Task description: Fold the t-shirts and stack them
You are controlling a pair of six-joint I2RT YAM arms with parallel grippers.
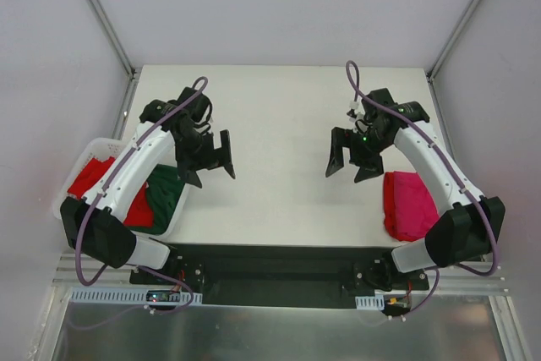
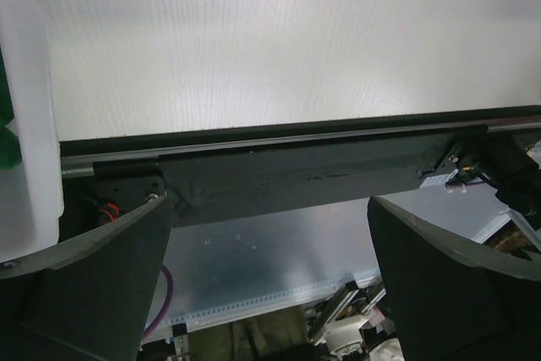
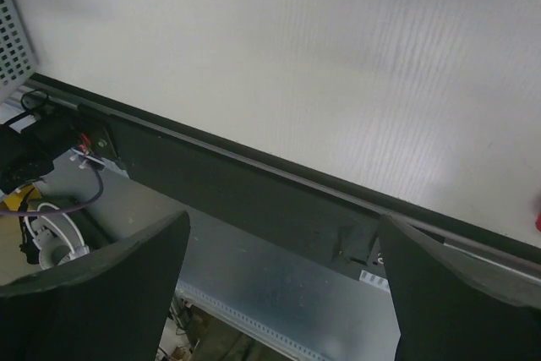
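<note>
Top view. The left gripper [image 1: 209,163] and right gripper [image 1: 353,163] hang above the white table [image 1: 283,116], facing each other across its middle, each with its jaws spread apart and holding nothing. A folded magenta-pink t-shirt [image 1: 409,205] lies on the table at the near right, just beside the right arm. A white lattice basket [image 1: 91,146] stands at the table's left edge, partly under the left arm. It holds the red t-shirt [image 1: 90,177] on its left side and the dark green t-shirt [image 1: 166,192] on its right side, both crumpled.

Left wrist view. The two dark fingers [image 2: 93,293] stand wide apart with nothing between them. Beyond them lie the table's black near edge and its white top. The basket's white wall fills the left margin, with a sliver of green cloth behind it.

Right wrist view. The fingers [image 3: 461,293] are likewise parted and empty, above the table's near edge. A small red-pink patch shows at the right margin; it is too small to identify.
</note>
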